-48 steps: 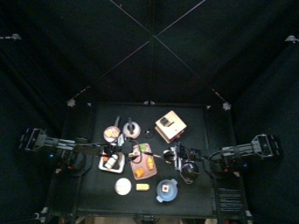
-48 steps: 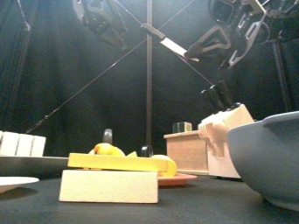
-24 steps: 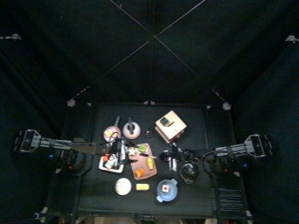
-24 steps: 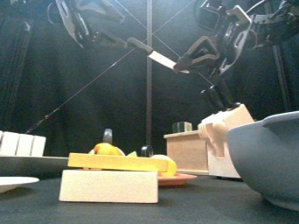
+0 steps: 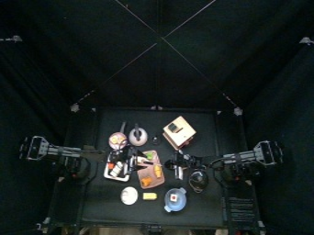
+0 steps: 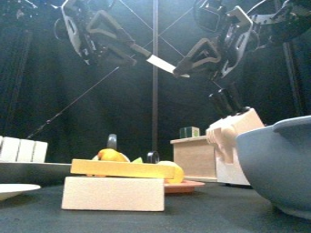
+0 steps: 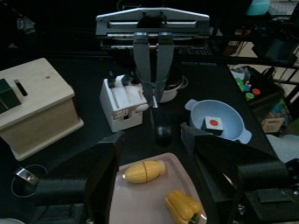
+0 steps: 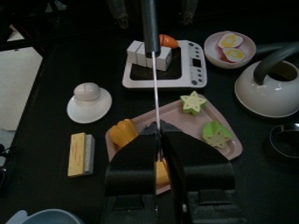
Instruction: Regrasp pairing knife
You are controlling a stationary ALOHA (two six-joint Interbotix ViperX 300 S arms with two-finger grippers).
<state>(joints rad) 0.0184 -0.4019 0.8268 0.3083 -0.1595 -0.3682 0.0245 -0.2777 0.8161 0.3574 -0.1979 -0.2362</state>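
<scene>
Steel paring knife (image 6: 162, 64) clamped between left gripper (image 6: 122, 50), right gripper (image 6: 201, 56); no legible writing.

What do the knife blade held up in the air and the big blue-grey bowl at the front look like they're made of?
The knife's pale blade looks like polished steel: thin, flat, catching light; its handle appears dark, possibly plastic. The blue-grey bowl looks like matte plastic or glazed ceramic, being smooth and evenly coloured with a soft sheen; the views cannot settle which.
</scene>
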